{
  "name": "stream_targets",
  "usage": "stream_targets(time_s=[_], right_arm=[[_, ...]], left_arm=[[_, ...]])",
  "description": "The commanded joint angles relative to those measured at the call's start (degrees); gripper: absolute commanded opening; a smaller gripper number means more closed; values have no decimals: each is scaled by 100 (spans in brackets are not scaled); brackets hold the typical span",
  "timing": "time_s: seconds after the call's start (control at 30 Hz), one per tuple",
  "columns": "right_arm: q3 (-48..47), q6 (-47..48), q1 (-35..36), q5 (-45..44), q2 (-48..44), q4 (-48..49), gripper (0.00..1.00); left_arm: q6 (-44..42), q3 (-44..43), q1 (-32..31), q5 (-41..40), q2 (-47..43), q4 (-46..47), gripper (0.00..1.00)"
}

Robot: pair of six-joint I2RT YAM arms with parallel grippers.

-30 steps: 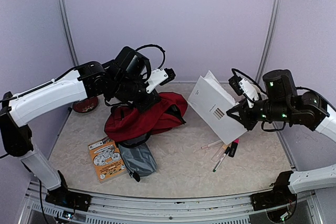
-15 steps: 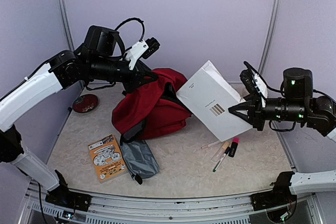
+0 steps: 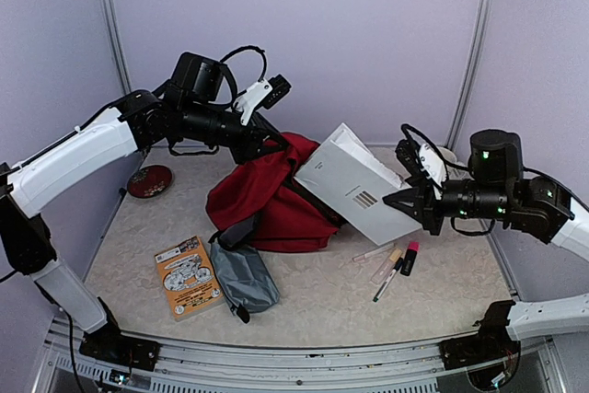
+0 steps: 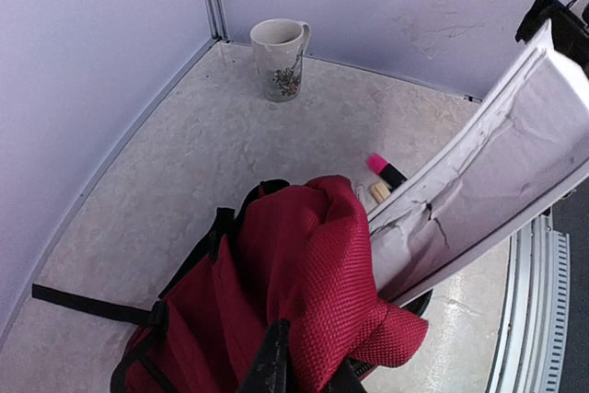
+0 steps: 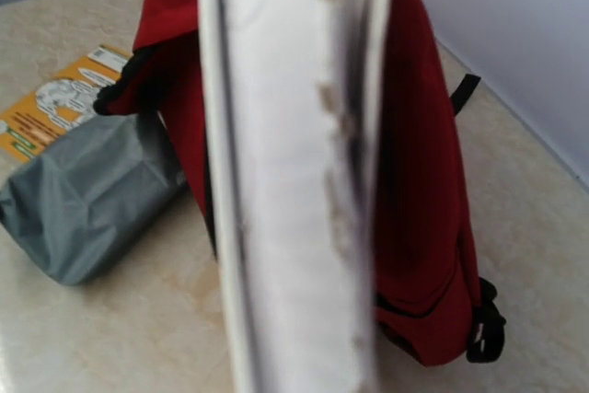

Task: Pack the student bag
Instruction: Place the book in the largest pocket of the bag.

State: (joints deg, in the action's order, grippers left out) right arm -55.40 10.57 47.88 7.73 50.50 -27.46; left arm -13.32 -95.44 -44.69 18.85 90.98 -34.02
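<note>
**Mia:** Where is the student bag (image 3: 267, 204) now?
**Tom:** In the middle of the table, with its bottom on the table. The left gripper (image 3: 269, 143) pinches the red top and still holds it up

**Mia:** And the white book (image 3: 354, 192)?
**Tom:** The right gripper (image 3: 407, 202) grips one corner tight. It has moved the book closer, so the far corner is right at the bag's mouth

**Mia:** Will it go in soon?
**Tom:** I think so. The grey pouch (image 3: 241, 275) and pens (image 3: 394, 266) still lie outside

Marbled beige table (image 3: 313, 306) under student bag (image 3: 267, 204), grey pouch (image 3: 241, 278), orange booklet (image 3: 187, 275), pens (image 3: 390, 275), mug (image 4: 279, 59).
</note>
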Motion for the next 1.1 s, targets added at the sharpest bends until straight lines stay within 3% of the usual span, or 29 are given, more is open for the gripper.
stream_targets(time_s=[0.0, 0.2, 0.33, 0.47, 0.53, 0.73, 0.9, 1.07], right_arm=[[357, 609, 111, -12, 41, 666, 1], [998, 1039, 374, -359, -75, 613, 1], [1282, 1052, 627, -380, -56, 651, 1], [1289, 852, 990, -758, 174, 804, 0], [1072, 615, 1293, -1214, 418, 906, 0], [505, 869, 2111, -2547, 1305, 1528, 0], [-485, 1091, 2208, -3390, 2322, 1112, 0], [-415, 2065, 2208, -4593, 2959, 1120, 0]], left_arm=[[156, -228, 19, 368, 50, 472, 12], [122, -53, 266, -374, -3, 680, 14], [139, 215, 258, -130, -17, 736, 17], [396, 364, 220, -281, -102, 938, 8], [674, 541, 85, -222, -248, 1303, 3], [1037, 841, -504, -445, -584, 1995, 0], [1164, 410, -503, -1014, -464, 1901, 0], [1293, 147, -373, -1381, -362, 1726, 0]])
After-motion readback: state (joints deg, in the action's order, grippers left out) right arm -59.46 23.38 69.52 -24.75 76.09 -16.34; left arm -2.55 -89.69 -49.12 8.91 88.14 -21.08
